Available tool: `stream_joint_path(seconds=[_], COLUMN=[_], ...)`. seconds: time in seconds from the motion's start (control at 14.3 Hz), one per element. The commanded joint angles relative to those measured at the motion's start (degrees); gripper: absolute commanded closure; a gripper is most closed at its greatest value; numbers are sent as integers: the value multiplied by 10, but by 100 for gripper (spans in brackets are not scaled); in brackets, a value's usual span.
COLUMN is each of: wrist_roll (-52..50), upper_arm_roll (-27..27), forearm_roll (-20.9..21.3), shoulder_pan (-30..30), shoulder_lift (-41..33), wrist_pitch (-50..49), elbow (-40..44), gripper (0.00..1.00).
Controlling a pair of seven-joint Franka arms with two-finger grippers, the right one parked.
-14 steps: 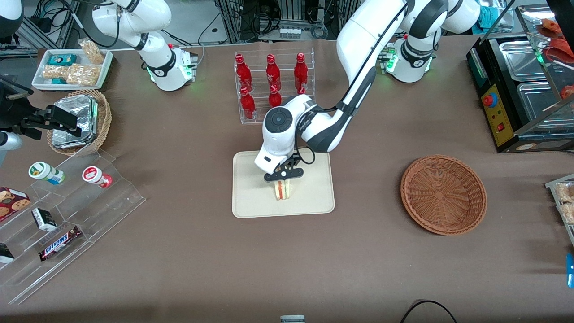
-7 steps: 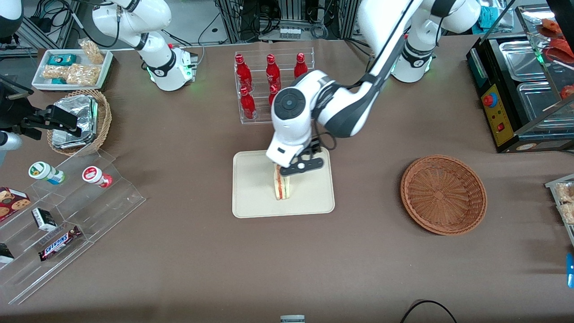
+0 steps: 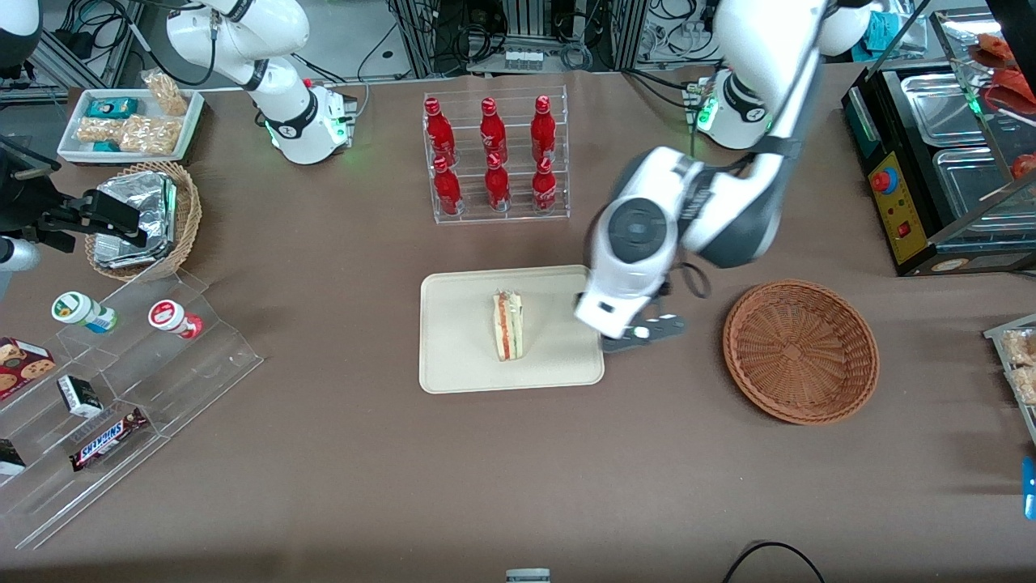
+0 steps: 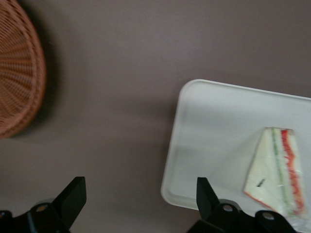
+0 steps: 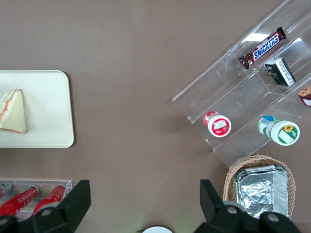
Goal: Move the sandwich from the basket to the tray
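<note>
Your sandwich lies on the tray, long axis running toward the front camera. The tool hangs empty, fingers spread, just beside the tray, between it and the basket.

White arm, black gripper
</note>
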Motion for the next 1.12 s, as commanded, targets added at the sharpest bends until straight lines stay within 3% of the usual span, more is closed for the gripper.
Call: stream_joint_path(seconds=[0.0,0.49,1.05], wrist_roll=[90,305,394], upper_arm_roll=[-4,-7,-150], forearm_roll=[1,10,18], shoulder_pan=[46,164,381], shoulder_lift=[-109,-192,-224], wrist_pitch=[-9,-85,-155], elbow=[-103,-108,-31], gripper=[0,0,0])
